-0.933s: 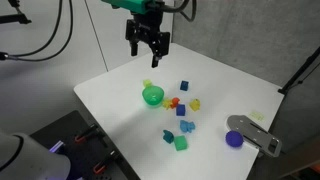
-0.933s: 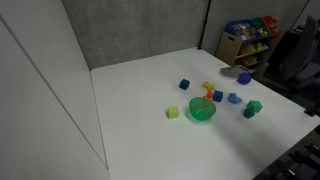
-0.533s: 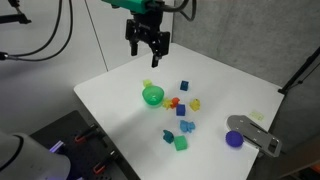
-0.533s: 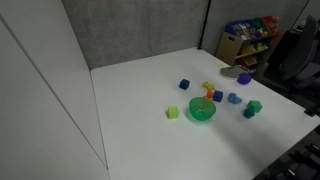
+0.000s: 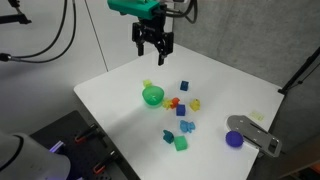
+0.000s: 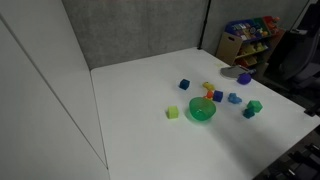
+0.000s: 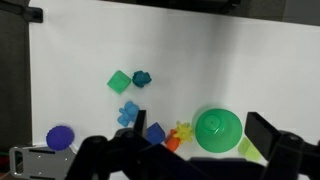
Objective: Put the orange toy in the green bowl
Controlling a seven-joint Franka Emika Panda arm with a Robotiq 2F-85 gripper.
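The green bowl (image 5: 152, 96) sits mouth-up on the white table and shows in both exterior views (image 6: 202, 110). The orange toy (image 5: 172, 103) is a tiny orange-red block lying just beside the bowl, touching a yellow star-shaped piece (image 5: 180, 100). In the wrist view the bowl (image 7: 218, 130) lies between my fingers' outlines, with the orange toy (image 7: 172, 144) to its left. My gripper (image 5: 153, 48) hangs high above the table's far side, open and empty; it also shows in the wrist view (image 7: 200, 126).
Small pieces are scattered near the bowl: a blue cube (image 5: 183, 86), a yellow piece (image 5: 195, 103), light blue pieces (image 5: 187, 126), a teal piece (image 5: 168, 134), a green cube (image 5: 181, 143), a yellow-green piece (image 5: 148, 83). A purple ball lies by a grey fixture (image 5: 255, 133).
My gripper has shifted slightly to the right above the table. The toys and the bowl have not moved.
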